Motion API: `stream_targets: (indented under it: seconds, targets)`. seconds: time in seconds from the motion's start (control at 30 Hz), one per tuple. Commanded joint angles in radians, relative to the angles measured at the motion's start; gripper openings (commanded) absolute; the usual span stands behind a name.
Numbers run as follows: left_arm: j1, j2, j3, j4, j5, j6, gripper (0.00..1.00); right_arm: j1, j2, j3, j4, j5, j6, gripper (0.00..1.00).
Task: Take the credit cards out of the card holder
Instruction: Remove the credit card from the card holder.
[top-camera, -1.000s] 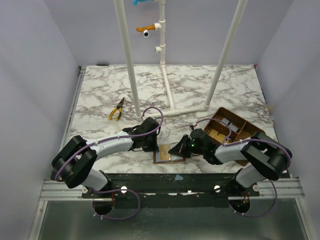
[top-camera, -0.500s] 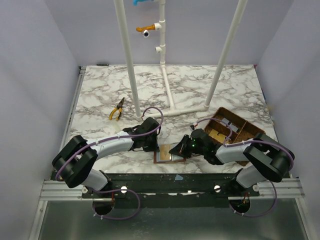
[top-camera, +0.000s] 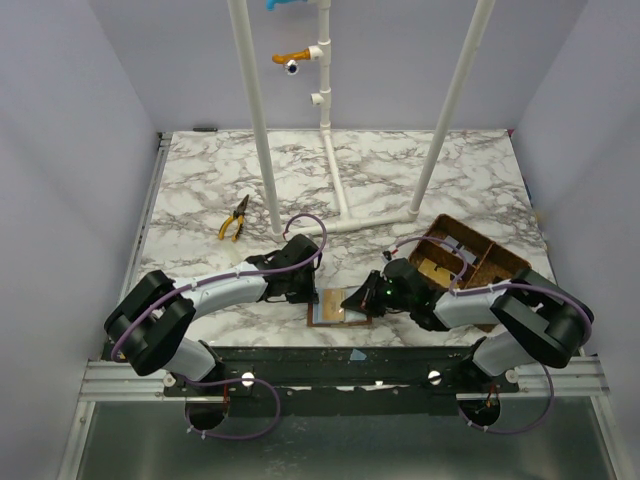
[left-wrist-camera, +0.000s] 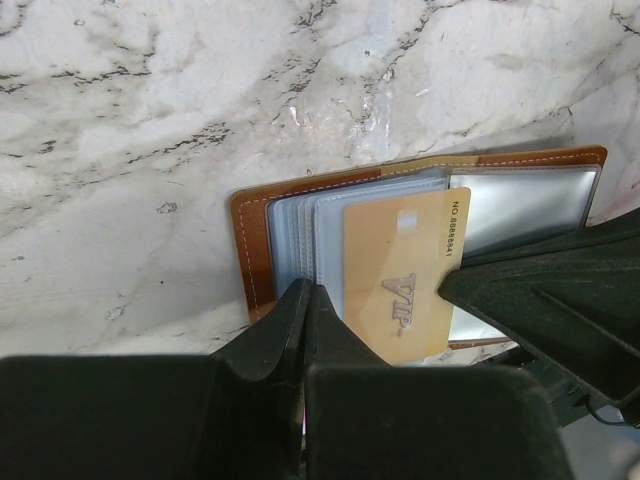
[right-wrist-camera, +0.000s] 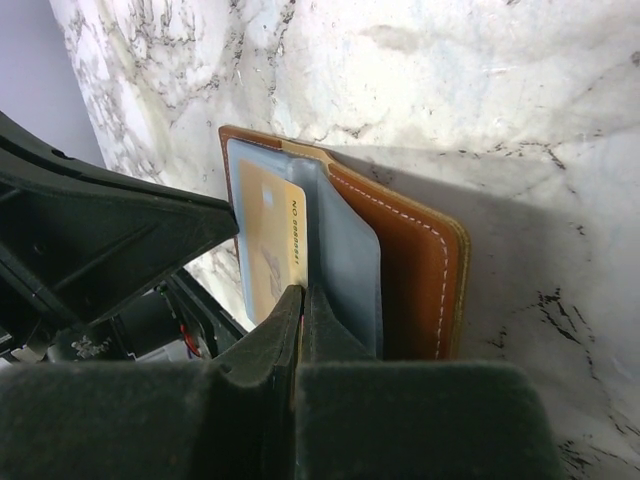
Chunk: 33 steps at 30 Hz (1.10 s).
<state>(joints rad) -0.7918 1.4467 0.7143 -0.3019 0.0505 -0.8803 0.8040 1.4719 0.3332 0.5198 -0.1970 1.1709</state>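
The brown card holder (top-camera: 325, 312) (left-wrist-camera: 250, 240) (right-wrist-camera: 420, 270) lies open near the table's front edge, its blue-grey pockets fanned. A yellowish credit card (left-wrist-camera: 395, 260) (right-wrist-camera: 265, 230) marked VIP sticks partway out of a pocket. My right gripper (top-camera: 352, 298) (right-wrist-camera: 303, 292) comes in from the right and is shut on that card's outer edge. My left gripper (top-camera: 308, 292) (left-wrist-camera: 305, 292) is shut, its tip pressing down on the pockets at the card holder's left half. No other cards show clearly.
A brown woven divided basket (top-camera: 480, 262) stands just behind my right arm. Yellow-handled pliers (top-camera: 235, 218) lie at the back left. White pipe posts (top-camera: 340, 190) rise from the table's middle. The front table edge is close to the card holder.
My right gripper has crept slightly to the right with the yellow card. The left gripper and the card holder have stayed put.
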Motion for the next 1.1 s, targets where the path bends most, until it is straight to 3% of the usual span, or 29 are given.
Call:
stream_targets:
  seconds: [0.0, 1.07]
  targets:
    - [0.006, 0.038, -0.032, -0.128, -0.104, 0.025, 0.00, -0.002, -0.016, -0.026, -0.055, 0.036, -0.026, 0.01]
    - [0.006, 0.011, -0.025, -0.135, -0.110, 0.019, 0.00, -0.002, -0.198, -0.003, -0.292, 0.121, -0.063, 0.01]
